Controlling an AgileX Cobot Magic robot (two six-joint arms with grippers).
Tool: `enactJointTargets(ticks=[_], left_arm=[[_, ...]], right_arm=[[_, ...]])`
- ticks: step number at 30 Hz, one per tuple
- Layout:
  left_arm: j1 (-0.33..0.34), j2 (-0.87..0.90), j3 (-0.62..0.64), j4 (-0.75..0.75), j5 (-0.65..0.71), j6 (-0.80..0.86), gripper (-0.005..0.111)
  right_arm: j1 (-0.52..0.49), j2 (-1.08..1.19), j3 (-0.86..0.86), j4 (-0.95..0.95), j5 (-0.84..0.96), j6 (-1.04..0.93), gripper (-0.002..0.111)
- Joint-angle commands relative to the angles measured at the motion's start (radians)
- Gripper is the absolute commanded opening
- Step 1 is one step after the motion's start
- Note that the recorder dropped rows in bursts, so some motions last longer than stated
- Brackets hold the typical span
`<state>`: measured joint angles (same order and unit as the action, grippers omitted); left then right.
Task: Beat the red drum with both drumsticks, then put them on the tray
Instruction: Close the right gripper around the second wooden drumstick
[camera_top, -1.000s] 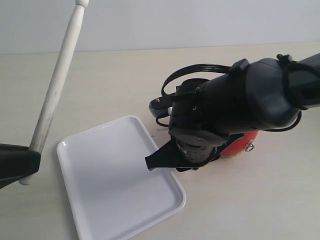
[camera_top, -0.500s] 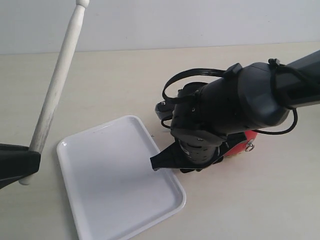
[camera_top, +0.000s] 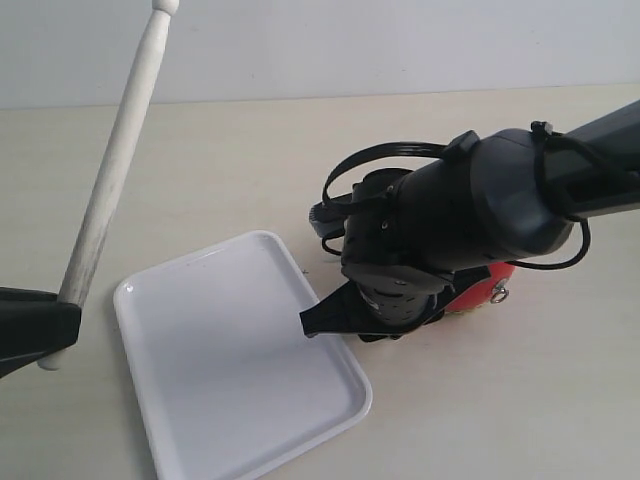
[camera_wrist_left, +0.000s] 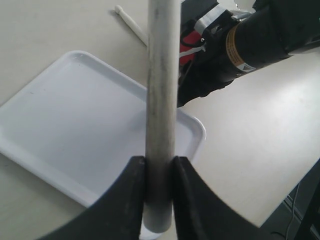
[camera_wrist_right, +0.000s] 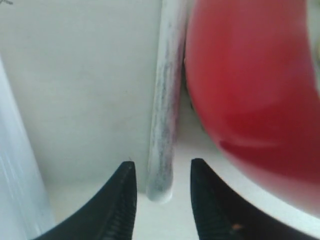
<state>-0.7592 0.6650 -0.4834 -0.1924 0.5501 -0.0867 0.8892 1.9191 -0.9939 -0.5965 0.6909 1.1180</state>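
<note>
Left jaws clenched on one drumstick (camera_top: 110, 170), upright at frame left | right jaws released, straddling second drumstick (camera_wrist_right: 165, 115) just beside red drum (camera_wrist_right: 250, 90), right of tray (camera_top: 230, 370) | right arm has shifted slightly: pickup pending, no beating yet

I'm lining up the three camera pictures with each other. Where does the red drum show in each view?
Exterior view: red drum, right of centre, mostly hidden behind the right arm; a red sliver shows.
Left wrist view: small red patch behind that arm, beyond the tray.
Right wrist view: large and close, beside the lying drumstick, just past the open right pincer.
Shared landmark: the tray; the right wrist view probably shows its rim.
</note>
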Motion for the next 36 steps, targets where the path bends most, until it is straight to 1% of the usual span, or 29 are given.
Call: enactJointTargets(ticks=[1, 36], left_arm=[[0.003, -0.001, 0.006, 0.005, -0.007, 0.005, 0.000], [0.003, -0.001, 0.006, 0.005, -0.007, 0.012, 0.000]], right_arm=[[-0.005, 0.002, -0.011, -0.016, -0.009, 0.010, 0.036], [-0.005, 0.042, -0.011, -0.034, -0.014, 0.012, 0.035]])
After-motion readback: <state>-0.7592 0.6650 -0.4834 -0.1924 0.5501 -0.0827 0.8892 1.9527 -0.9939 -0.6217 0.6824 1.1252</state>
